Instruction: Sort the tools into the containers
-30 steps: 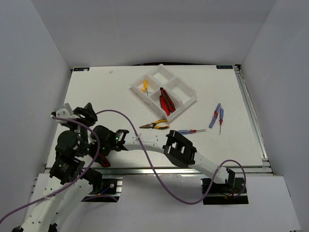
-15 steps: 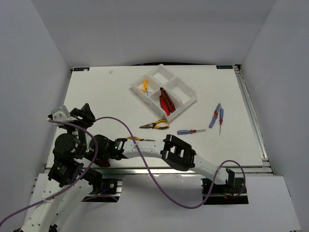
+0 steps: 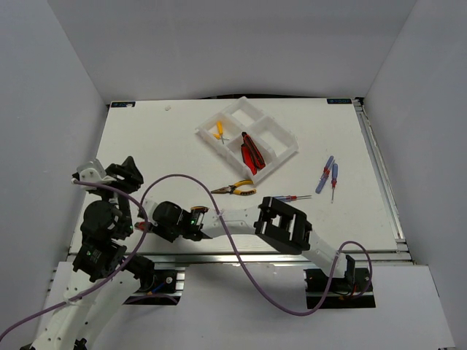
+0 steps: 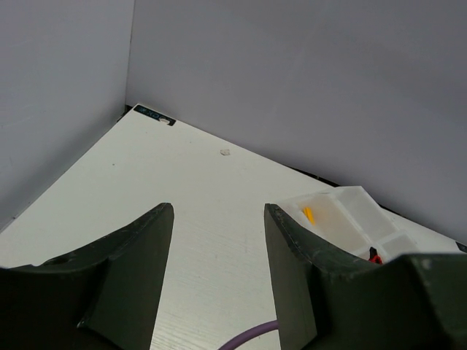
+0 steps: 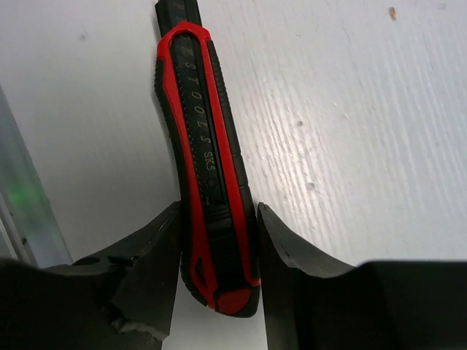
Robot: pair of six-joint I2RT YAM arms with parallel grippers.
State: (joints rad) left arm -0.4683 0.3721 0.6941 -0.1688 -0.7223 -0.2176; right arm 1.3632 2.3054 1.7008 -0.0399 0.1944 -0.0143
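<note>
Now | right claw (image 5: 219, 226) pinching utility knife (image 5: 198, 138) | left claw (image 4: 219, 248) spread | purple cable (image 3: 174, 177) nearby

Top cam: high, set back past the 6 o'clock edge of the table (image 3: 146, 138), looks down twd 12, whole top in frame. Left wrist cam: high, faces approx 12 o'clock across to the far wall (image 4: 292, 73), tray (image 4: 343, 208) at its 3 o'clock. Right wrist cam: v. close, straight down on utility knife (image 5: 208, 168). Top & left wrist share the tray.
</note>
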